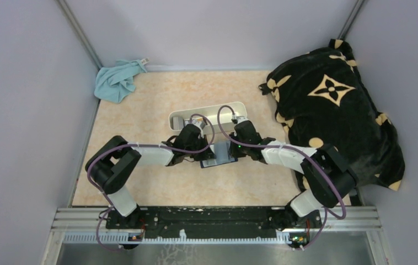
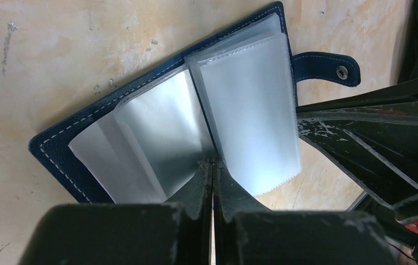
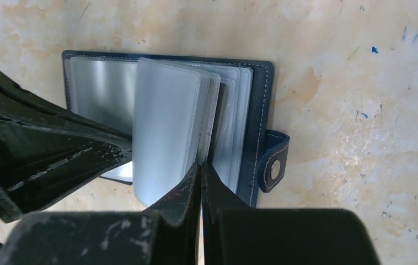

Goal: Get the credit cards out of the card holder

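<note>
Small navy-blue folding card holder (image 1: 221, 154) lies open on the beige marbled worktop (image 1: 140, 99), just in front of a long white tray (image 1: 209, 109), with its clear plastic sleeves (image 2: 251, 110) fanned up. My left jaws and right jaws are both clenched, the right pinching a raised sleeve's edge, tips nosed into the sleeves; no credit cards plainly visible. Risk: clenched tips can tug or shove, so the holder may skid or a sleeve crease, and my close-set arms could clash.

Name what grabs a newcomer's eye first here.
The left end effector and right end effector, both shut, meet over the open card holder mid-table, its clear sleeves fanned up. Next: the black gold-patterned blanket heaped at the right edge and a teal cloth in the far left corner.
</note>
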`<control>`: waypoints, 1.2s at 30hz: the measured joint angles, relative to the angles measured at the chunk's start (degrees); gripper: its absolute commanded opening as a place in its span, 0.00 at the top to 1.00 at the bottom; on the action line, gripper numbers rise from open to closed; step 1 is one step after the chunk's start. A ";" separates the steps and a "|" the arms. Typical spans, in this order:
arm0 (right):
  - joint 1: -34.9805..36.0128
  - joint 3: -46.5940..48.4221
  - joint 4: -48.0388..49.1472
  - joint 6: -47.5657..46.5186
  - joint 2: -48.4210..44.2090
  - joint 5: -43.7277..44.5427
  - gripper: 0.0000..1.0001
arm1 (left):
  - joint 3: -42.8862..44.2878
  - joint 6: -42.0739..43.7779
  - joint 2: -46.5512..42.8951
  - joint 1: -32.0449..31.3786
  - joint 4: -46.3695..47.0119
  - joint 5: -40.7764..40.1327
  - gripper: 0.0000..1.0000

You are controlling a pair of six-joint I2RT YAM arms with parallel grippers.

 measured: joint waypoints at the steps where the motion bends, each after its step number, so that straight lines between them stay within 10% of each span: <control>1: 0.11 0.31 -0.28 0.00 -0.26 0.04 1.00 | -0.09 -0.07 0.00 0.00 0.11 0.00 1.00; 36: 6.62 5.18 1.81 1.53 0.33 -1.29 1.00 | -2.05 2.36 -7.41 -0.85 -8.57 -5.57 1.00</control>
